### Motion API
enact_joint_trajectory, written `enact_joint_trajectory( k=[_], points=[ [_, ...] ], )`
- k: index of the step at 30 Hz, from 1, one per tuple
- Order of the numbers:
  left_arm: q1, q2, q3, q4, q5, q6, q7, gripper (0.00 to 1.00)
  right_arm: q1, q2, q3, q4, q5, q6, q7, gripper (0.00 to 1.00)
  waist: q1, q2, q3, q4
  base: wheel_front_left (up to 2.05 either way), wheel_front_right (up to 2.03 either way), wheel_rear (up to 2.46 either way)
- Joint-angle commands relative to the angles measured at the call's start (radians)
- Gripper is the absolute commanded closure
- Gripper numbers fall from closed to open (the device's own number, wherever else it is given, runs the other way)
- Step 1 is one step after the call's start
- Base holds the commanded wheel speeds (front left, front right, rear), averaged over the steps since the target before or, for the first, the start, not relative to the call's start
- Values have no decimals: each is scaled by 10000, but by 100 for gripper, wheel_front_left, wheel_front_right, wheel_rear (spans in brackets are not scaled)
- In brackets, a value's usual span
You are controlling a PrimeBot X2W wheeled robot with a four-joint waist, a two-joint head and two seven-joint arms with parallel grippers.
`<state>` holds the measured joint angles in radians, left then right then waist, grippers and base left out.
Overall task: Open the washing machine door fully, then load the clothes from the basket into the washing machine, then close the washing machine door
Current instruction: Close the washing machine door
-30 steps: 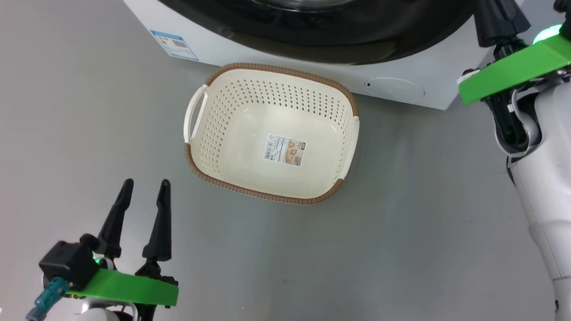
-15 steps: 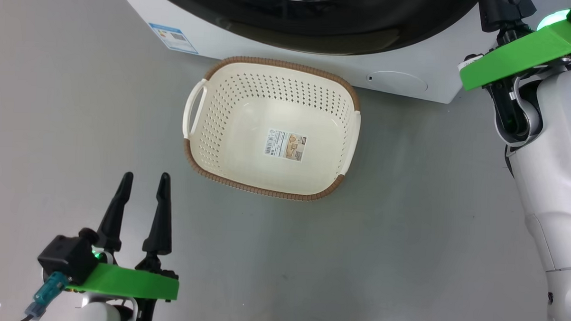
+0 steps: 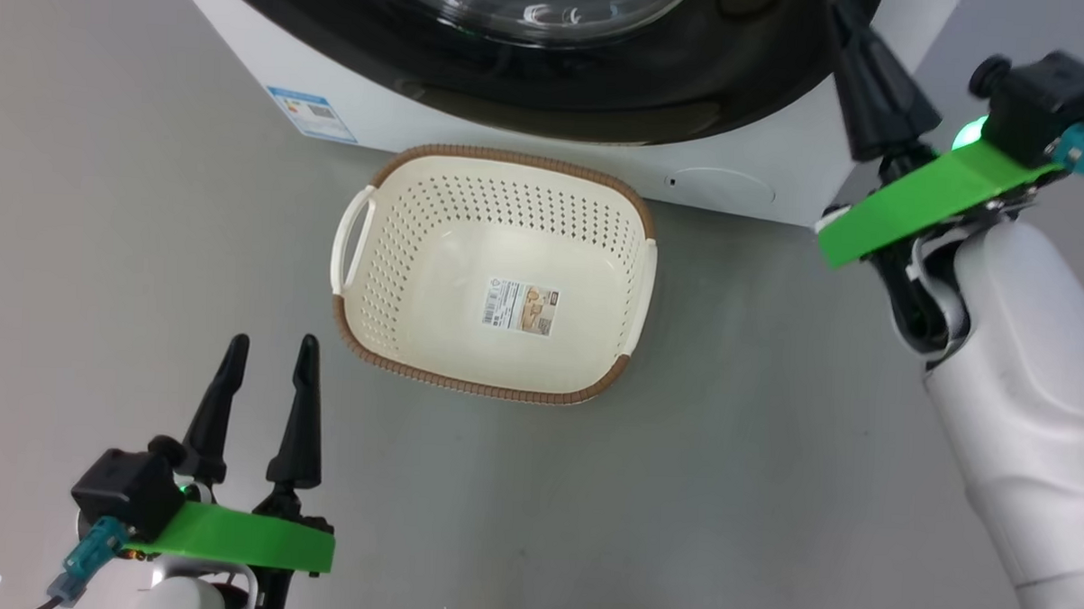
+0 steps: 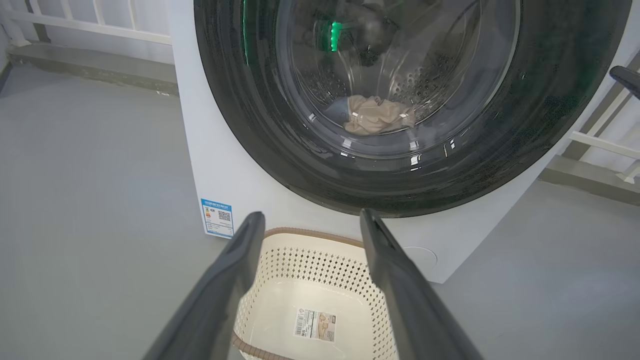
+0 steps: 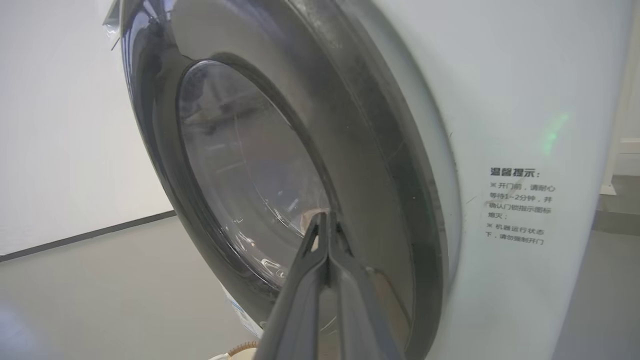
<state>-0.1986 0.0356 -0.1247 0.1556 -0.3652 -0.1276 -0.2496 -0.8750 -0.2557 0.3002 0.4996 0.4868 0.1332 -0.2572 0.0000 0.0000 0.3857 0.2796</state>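
Half a second on, the head camera has swung, so more of the glass bowl shows at the top and the whole scene sits lower and further left. The right forearm has also turned, bringing its black wrist camera block into sight.

At lower left, the left gripper (image 3: 273, 340) hangs over the smooth grey floor (image 3: 103, 235) with its two tapered matte black fingers spread apart and holding nothing. A flat green plate sits behind them.

Just beyond, the basket (image 3: 401, 218) stands on the floor close against the washing machine (image 4: 210, 150). It is a rounded rectangle of cream plastic pierced with rows of small holes and has a ribbed brown rim. A barcode sticker (image 3: 520, 306) lies on its floor, its print too small to read.

A small blue label (image 3: 311, 113) with a QR code sits low on the machine's white front. The washing machine door (image 4: 525, 125) lies shut against that front, its wide rim glossy black. Behind the clear glass, the clothes (image 4: 377, 115) rest crumpled in the perforated steel drum, cream fabric over a bluish edge.

At right, the right gripper (image 5: 324, 217) points at the door's rim with its fingers pressed together; I cannot tell whether it touches. Beside it, a printed notice (image 5: 520, 205) is headed 温馨提示.
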Motion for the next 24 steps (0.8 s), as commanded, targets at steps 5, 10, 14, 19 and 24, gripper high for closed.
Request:
enact_joint_trajectory(
  k=[5, 10, 14, 19, 24],
  points=[
    [170, 454, 433, -75, 65, -31, -122, 0, 917, 227, 278, -465, 136, -25, -46, 0, 0, 0, -547, -355, 0, 0, 0],
    [394, 640, 455, 41, 119, -31, -122, 0, 1689, 278, 197, -571, 121, -25, -46, 0, 0, 0, -957, -647, 0, 0, 0],
    [573, 792, 471, 114, 148, -31, -122, 0, 2392, 292, 138, -648, 51, -25, -46, 0, 0, 0, -1287, -913, 0, 0, 0],
    [749, 961, 485, 171, 142, -31, -122, 0, 3261, 254, -31, -761, 2, -25, -46, 0, 0, 0, -1649, -1257, 0, 0, 0],
    [939, 1084, 528, 224, 113, -31, -122, 0, 4120, 227, -217, -946, -37, -25, -46, 0, 0, 0, -1988, -1609, 0, 0, 0]
  ],
)
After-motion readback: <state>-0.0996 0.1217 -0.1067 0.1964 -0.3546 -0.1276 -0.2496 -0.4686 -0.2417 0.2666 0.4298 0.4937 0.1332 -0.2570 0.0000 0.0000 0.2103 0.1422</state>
